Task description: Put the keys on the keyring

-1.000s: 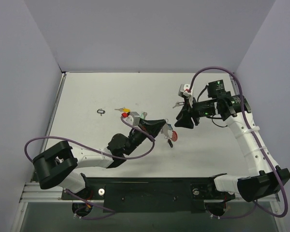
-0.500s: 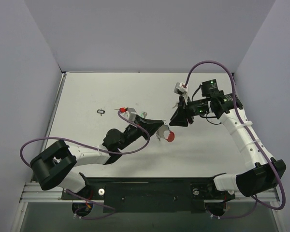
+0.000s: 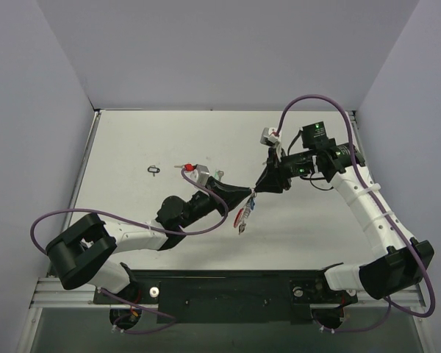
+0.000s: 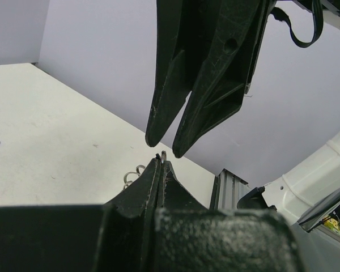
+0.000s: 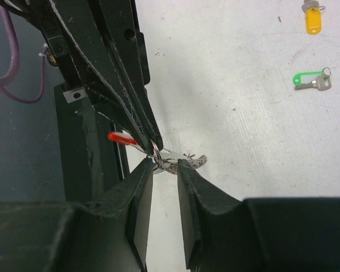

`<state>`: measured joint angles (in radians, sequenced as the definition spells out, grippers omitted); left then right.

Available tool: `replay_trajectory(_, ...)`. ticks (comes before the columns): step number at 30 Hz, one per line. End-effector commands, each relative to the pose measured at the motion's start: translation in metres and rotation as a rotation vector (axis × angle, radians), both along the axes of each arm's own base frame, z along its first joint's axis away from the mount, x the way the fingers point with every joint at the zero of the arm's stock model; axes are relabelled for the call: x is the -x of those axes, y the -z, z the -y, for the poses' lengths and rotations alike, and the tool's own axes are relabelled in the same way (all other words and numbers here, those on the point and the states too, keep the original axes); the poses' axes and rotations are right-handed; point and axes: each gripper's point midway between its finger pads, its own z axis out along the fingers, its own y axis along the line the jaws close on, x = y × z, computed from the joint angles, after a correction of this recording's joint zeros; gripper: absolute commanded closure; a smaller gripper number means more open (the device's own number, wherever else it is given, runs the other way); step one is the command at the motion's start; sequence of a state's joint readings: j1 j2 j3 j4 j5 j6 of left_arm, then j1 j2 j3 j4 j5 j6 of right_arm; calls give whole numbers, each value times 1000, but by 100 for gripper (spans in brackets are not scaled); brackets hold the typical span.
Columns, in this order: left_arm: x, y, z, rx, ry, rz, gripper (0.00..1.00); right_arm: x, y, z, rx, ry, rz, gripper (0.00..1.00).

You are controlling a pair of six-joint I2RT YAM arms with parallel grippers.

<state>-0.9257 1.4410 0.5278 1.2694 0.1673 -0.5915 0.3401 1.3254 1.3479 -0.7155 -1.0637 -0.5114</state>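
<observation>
My left gripper [image 3: 251, 193] is shut on the thin wire of the keyring [image 3: 242, 218], which hangs below its tips with the red tag. In the left wrist view the ring wire [image 4: 163, 154] pokes out of the closed left gripper [image 4: 160, 161]. My right gripper [image 3: 262, 187] meets it tip to tip and is open. In the right wrist view its fingertips [image 5: 146, 168] straddle the keyring [image 5: 178, 164], and the red tag [image 5: 120, 137] sticks out left. A green-tagged key [image 5: 309, 79] and a yellow-tagged key [image 5: 312, 20] lie on the table.
A small black loop-shaped tag [image 3: 155, 169] lies on the white table [image 3: 132, 140] at the left. A small red item [image 3: 185, 167] sits beside the left wrist. Purple cables loop over both arms. Grey walls enclose the table on three sides.
My right gripper has moved left and down until its tips meet the left gripper's tips. The keyring with the red tag has swung down and now hangs lower under the left gripper.
</observation>
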Motion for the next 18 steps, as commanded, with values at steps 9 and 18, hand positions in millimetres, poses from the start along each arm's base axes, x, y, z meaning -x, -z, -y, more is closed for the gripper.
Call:
replay_trajectory(9, 26, -109, -29, 351, 19, 262, 100, 21, 3, -7, -51, -98, -17, 87)
replay_trajectory(18, 28, -111, -26, 357, 34, 258, 100, 22, 3, -12, -54, -123, -28, 90)
